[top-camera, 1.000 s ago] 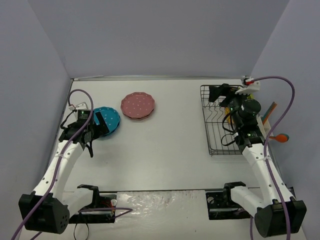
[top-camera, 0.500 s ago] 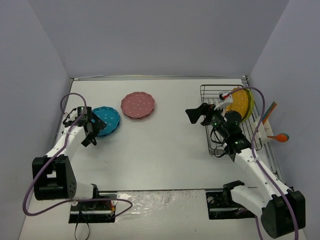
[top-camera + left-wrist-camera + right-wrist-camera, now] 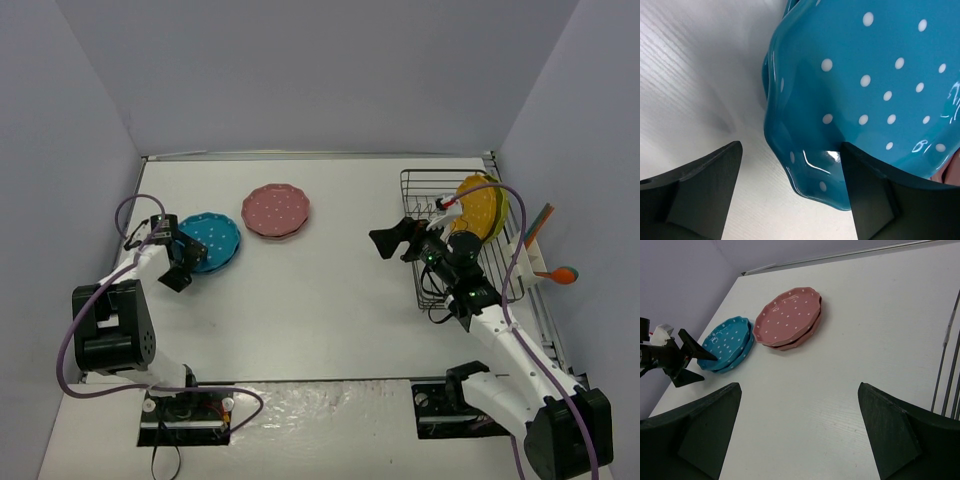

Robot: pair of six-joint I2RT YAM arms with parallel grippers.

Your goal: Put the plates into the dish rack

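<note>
Blue plate (image 3: 880, 75) rim sits between open left fingers (image 3: 700, 195); right fingers (image 3: 890, 435) wide, empty.

Glossy blue plate (image 3: 880, 75), matt white wood-grain table (image 3: 690, 75) — black wire rack (image 3: 425, 195)

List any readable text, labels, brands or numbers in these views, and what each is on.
No readable text in any view.
The blue plates and pink plates show white dots only, no lettering.
The dish rack and the orange-yellow plate standing in it show no marks.
Any sticker on the left arm's base is too small to read.
</note>
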